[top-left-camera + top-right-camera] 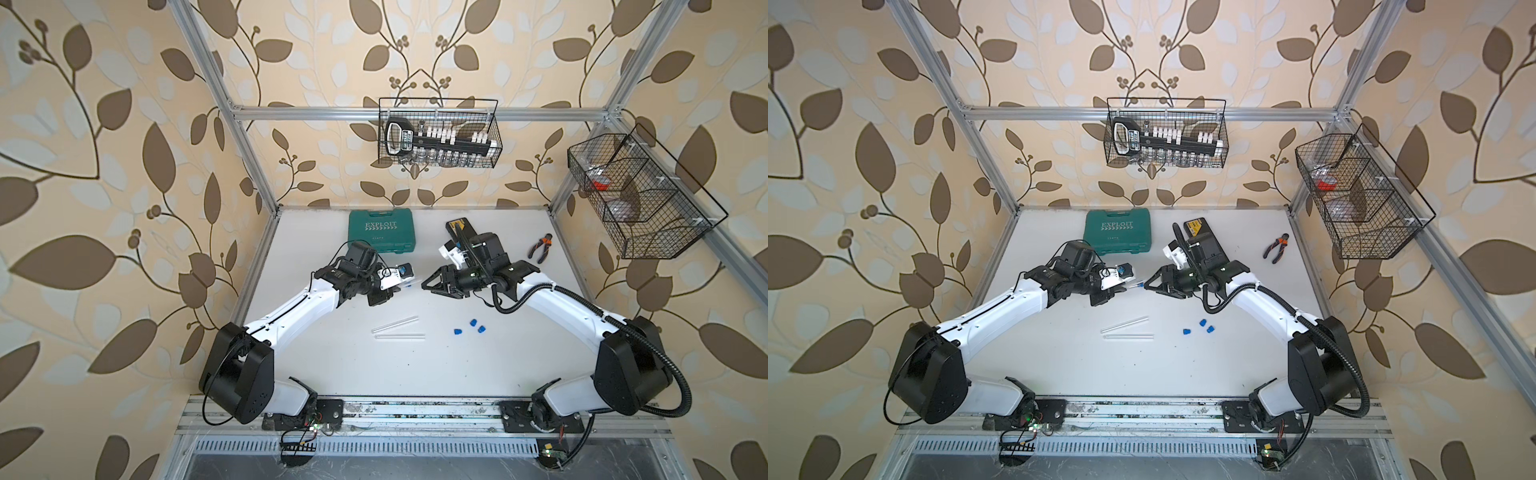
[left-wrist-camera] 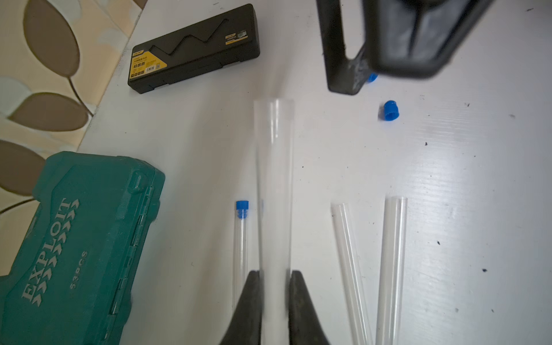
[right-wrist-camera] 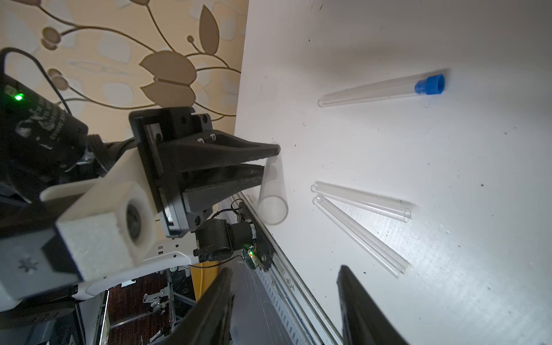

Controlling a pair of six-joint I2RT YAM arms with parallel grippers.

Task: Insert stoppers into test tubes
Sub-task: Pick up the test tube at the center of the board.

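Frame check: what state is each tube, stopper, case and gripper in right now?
left gripper: jaws shut on held tube
held tube: lifted off the table, mouth open, unstoppered
stoppered tube: lying on table, blue stopper in its mouth
two bare tubes: lying on table, unstoppered
three loose stoppers: on table, not inserted
right gripper: jaws open, empty
green case: closed
black case: closed

stoppers (image 1: 472,322) are bright blue; tubes (image 1: 395,324) totally clear; desk (image 1: 332,374) plain white; toolcase (image 1: 382,237) teal green; wallpaper (image 1: 104,166) beige with brown leaves; 2nd case (image 2: 194,47) black
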